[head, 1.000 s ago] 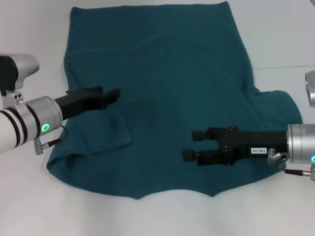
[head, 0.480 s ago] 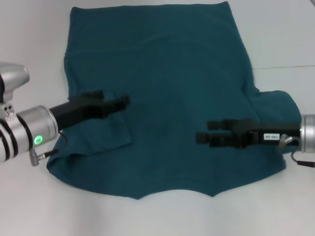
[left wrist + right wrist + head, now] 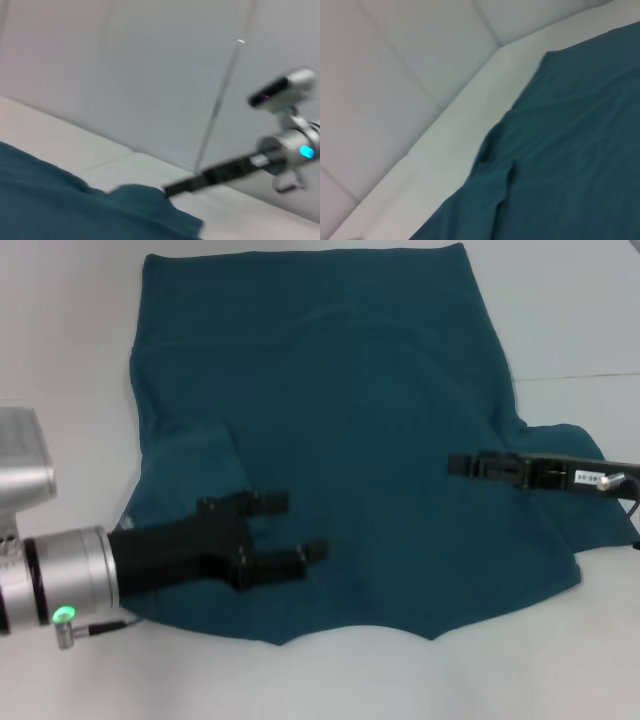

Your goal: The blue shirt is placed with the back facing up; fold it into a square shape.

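The blue shirt point(image 3: 340, 420) lies flat on the white table, plain side up. Its left sleeve point(image 3: 205, 475) is folded in over the body, and its right sleeve point(image 3: 565, 440) sticks out to the side. My left gripper point(image 3: 298, 526) is open and empty, hovering over the shirt's near left part. My right gripper point(image 3: 458, 464) is turned edge-on above the shirt's right side, beside the right sleeve. The left wrist view shows the shirt point(image 3: 55, 200) and the right arm point(image 3: 225, 172) farther off. The right wrist view shows the shirt point(image 3: 570, 150) on the table.
The white table point(image 3: 60, 330) surrounds the shirt on all sides. A seam in the tabletop point(image 3: 580, 376) runs along the right. A pale wall point(image 3: 125, 75) stands behind the table.
My left gripper has moved toward the near edge and rightward, and turned with its fingers spread. My right gripper has pulled back to the right and rolled edge-on. The shirt has not moved.
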`<state>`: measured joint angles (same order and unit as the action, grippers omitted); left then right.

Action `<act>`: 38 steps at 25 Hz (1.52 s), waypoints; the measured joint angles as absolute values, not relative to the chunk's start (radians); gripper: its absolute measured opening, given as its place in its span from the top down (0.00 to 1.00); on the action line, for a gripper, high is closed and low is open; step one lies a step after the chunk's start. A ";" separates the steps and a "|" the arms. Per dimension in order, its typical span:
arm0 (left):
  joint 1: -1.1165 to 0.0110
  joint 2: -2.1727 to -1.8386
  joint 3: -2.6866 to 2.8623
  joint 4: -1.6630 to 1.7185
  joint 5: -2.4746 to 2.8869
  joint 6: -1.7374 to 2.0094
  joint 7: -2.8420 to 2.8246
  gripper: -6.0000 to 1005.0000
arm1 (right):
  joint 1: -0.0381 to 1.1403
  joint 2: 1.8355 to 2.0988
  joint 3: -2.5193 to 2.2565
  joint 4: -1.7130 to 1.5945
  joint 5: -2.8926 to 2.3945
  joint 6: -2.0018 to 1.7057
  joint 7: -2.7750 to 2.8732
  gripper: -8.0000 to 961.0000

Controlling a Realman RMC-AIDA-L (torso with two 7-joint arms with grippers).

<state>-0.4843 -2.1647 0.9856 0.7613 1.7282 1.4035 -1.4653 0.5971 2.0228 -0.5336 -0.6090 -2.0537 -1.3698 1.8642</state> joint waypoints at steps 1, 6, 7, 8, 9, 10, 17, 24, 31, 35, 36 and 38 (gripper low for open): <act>-0.484 -2.165 0.983 0.760 1.740 1.418 -1.460 0.12 | 0.595 2.024 -0.525 -0.609 -2.053 -1.361 1.868 0.06; -0.482 -2.164 0.982 0.758 1.801 1.478 -1.452 0.12 | 0.585 2.041 -0.442 -0.606 -2.053 -1.311 1.895 0.06; -0.482 -2.164 0.982 0.757 1.807 1.489 -1.452 0.12 | 0.584 2.045 -0.428 -0.606 -2.053 -1.299 1.908 0.06; -0.481 -2.164 0.982 0.757 1.808 1.496 -1.451 0.12 | 0.582 2.050 -0.412 -0.607 -2.052 -1.286 1.924 0.06; -0.481 -2.165 0.982 0.757 1.809 1.502 -1.451 0.12 | 0.580 2.054 -0.400 -0.608 -2.052 -1.269 1.943 0.06; -0.481 -2.165 0.981 0.756 1.809 1.504 -1.451 0.12 | 0.578 2.056 -0.394 -0.609 -2.052 -1.255 1.958 0.06; -0.485 -2.164 0.978 0.750 1.810 1.504 -1.451 0.12 | 0.564 2.052 -0.388 -0.610 -2.053 -1.128 2.051 0.06; -0.489 -2.164 0.977 0.751 1.812 1.506 -1.469 0.12 | 0.550 2.045 -0.388 -0.632 -2.053 -1.037 2.100 0.06; -0.491 -2.164 0.976 0.751 1.812 1.500 -1.485 0.12 | 0.516 2.037 -0.386 -0.648 -2.035 -1.003 2.101 0.06; -0.491 -2.164 0.976 0.750 1.812 1.497 -1.486 0.12 | 0.502 2.038 -0.386 -0.640 -2.011 -0.978 2.087 0.06; -0.491 -2.164 0.976 0.750 1.812 1.497 -1.486 0.12 | 0.499 2.040 -0.386 -0.638 -2.003 -0.970 2.080 0.06; -0.493 -2.164 0.976 0.750 1.812 1.496 -1.486 0.12 | 0.493 2.047 -0.383 -0.634 -1.986 -0.954 2.060 0.06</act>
